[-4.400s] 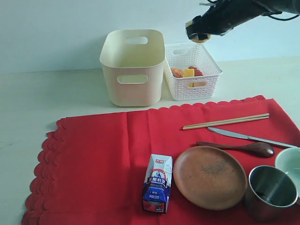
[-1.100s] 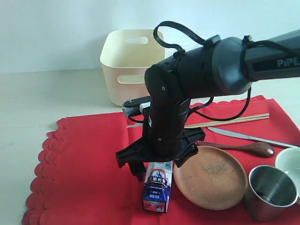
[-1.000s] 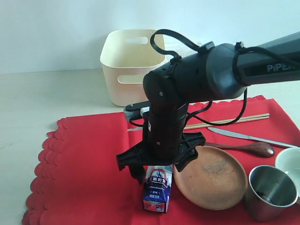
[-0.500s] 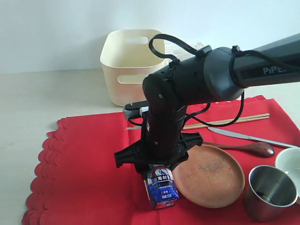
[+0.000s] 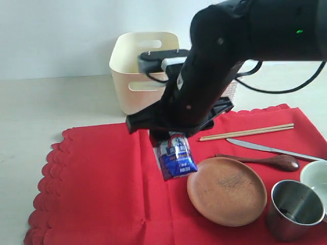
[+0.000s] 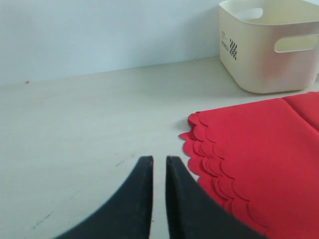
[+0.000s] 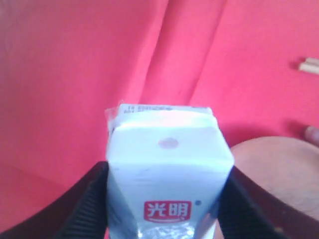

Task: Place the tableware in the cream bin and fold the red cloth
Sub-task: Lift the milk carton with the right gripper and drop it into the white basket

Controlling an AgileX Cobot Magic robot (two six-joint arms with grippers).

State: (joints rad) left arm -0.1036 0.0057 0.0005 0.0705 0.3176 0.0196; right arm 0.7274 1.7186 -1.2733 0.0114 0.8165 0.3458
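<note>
Pale table (image 5: pixel 30 112), with a red cloth (image 5: pixel 97 178) spread over its near half.

- Nearest row: steel cup (image 5: pixel 295 209), wooden plate (image 5: pixel 227 190), pale bowl (image 5: pixel 319 176) at the edge of view.
- Next row: spoon (image 5: pixel 265 161), knife (image 5: pixel 276 149), chopsticks (image 5: pixel 245 132), all on the cloth's right side with long axes running left to right.
- Right claw (image 5: pixel 171 137) points down from a bent arm reaching across the middle. Its jaws are clamped on both sides of a milk carton (image 5: pixel 176 155), which hangs tilted just left of the plate and appears clear of the cloth.
- All tableware lies rightward of this claw, so the right arm is the nearer — probably its work.
- Left claw (image 6: pixel 158 159) has jaws almost together and empty, well above bare table beside the cloth's scalloped edge.
- Farthest: cream bin (image 5: pixel 138 71) behind the right arm — no tableware visible inside.
</note>
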